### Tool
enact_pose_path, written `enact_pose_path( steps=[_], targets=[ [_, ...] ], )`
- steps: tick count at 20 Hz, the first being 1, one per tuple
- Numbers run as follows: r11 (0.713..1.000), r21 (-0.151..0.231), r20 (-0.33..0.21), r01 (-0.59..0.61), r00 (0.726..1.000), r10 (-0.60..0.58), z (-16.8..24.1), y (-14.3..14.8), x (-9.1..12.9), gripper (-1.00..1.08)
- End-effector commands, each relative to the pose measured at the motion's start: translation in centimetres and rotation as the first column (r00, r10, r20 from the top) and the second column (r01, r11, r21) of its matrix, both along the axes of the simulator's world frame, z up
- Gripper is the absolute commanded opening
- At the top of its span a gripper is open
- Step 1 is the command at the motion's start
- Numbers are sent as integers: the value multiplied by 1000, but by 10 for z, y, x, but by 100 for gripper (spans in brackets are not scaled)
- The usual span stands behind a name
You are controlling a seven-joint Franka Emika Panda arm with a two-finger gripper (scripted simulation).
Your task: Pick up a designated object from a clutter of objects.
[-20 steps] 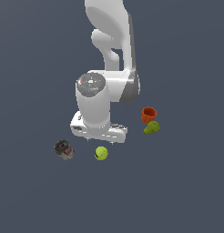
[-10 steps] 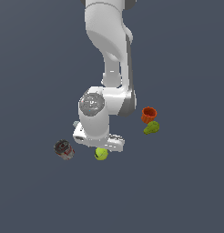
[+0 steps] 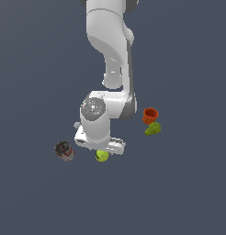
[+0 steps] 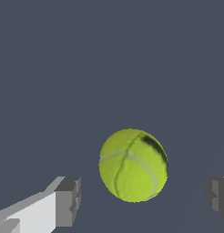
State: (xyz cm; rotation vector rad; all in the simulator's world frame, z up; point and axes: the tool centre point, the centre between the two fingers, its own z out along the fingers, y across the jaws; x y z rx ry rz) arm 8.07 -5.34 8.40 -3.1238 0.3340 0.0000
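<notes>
The designated object, a yellow-green tennis ball (image 3: 102, 156) with a dark curved mark, rests on the grey floor directly under my hand. In the wrist view the tennis ball (image 4: 133, 164) sits in the space between my two fingers. My gripper (image 4: 143, 200) is open, a finger on each side of the ball and a gap between each finger and it. In the exterior view the white hand hides the fingers and the ball's upper part. The rest of the clutter of objects lies around: a dark can (image 3: 64, 150), an orange cup (image 3: 150, 114), a green pear-like fruit (image 3: 153, 129).
A tiny grey ball (image 3: 76, 125) peeks out beside the wrist on the exterior view's left. The can lies a short way from the tennis ball, on the exterior view's left. The cup and pear sit together on the exterior view's right.
The arm has come down steadily, bringing the hand from above the tennis ball to right over it. No object has moved.
</notes>
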Motion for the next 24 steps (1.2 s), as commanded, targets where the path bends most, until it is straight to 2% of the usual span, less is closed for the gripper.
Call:
enact_pose_path(
  steps=[1,6,11,12,24],
  targets=[
    [1000,0,-1,0,1000,0,-11,0,-1,100],
    [1000,0,0,1,1000,-1,-36,0,-1,100],
    [1000,0,0,1,1000,-1,-43,0,0,100],
    [1000,0,0,1,1000,-1,-43,0,0,-100],
    [1000,0,0,1,1000,-1,-41,0,0,-100]
  ],
)
